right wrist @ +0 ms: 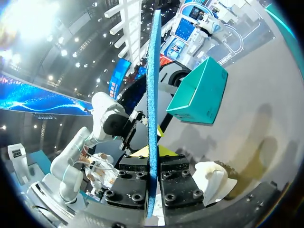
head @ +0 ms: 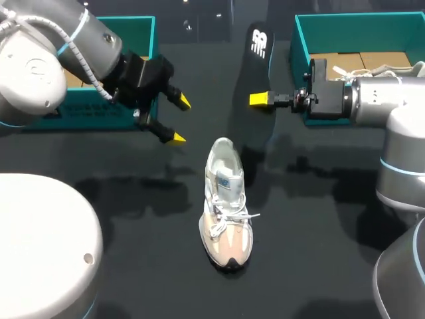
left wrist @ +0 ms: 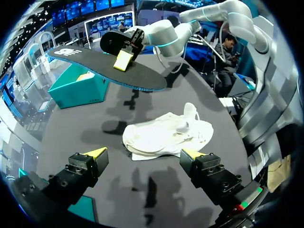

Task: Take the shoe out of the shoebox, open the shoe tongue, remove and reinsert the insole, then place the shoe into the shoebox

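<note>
Here, right gripper (head: 262,100): we have it clamped on the insole (head: 256,63), with one yellow-tipped finger on each face, partway along its length.
Insole: dark, with a blue edge and a white mark near one end. We hold it in the air, clear of the surface (head: 133,226), with its broad face toward the head camera. In our right wrist view it shows edge-on, running straight out between the two fingers.
Left gripper (head: 179,120): the fingers stand wide apart with nothing between them. It hangs above the surface in front of the left teal box (head: 99,114), to the left of the shoe (head: 226,203) and further back.
Shoe: pale, with white laces. It stands upright on its sole near the middle of the surface, toe toward us and heel toward the back. It is outside both boxes and touches neither gripper. In our left wrist view it lies just ahead of the spread fingers.
Insole and shoe: apart, with the insole behind the heel and raised above it.
Left teal box: at the back left, partly hidden by our left arm.
Right teal box (head: 345,33): at the back right, open, with brown card inside. Our right arm crosses in front of it.
</note>
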Controlling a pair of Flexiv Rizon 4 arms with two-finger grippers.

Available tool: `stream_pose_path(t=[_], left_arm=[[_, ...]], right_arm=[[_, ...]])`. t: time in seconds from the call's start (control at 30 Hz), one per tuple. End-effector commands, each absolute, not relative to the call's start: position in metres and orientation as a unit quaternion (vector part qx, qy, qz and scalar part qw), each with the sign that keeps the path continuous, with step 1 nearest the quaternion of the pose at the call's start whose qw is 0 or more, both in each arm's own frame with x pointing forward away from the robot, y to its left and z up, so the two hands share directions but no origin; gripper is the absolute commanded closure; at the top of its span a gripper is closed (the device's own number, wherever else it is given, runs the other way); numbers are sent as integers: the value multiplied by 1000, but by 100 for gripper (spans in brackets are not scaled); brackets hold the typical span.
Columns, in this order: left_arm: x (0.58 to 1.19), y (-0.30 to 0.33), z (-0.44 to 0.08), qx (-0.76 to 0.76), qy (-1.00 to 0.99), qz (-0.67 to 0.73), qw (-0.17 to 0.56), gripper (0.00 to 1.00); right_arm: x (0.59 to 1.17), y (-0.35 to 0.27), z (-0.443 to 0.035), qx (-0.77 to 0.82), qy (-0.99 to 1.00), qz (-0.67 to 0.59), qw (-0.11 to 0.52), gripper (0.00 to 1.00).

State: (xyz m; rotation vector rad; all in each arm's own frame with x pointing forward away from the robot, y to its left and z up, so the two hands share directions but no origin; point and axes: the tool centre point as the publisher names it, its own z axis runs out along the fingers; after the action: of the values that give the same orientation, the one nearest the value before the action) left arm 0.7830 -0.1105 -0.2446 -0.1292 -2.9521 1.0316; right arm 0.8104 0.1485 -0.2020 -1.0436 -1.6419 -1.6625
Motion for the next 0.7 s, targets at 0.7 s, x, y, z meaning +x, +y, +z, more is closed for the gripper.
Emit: stream_pose_path(t=[0.7], left_arm=[[779, -127, -302, -73, -954, 290, -17, 0]], right_arm=[[815, 169, -219, -343, -632, -631, 292, 100]])
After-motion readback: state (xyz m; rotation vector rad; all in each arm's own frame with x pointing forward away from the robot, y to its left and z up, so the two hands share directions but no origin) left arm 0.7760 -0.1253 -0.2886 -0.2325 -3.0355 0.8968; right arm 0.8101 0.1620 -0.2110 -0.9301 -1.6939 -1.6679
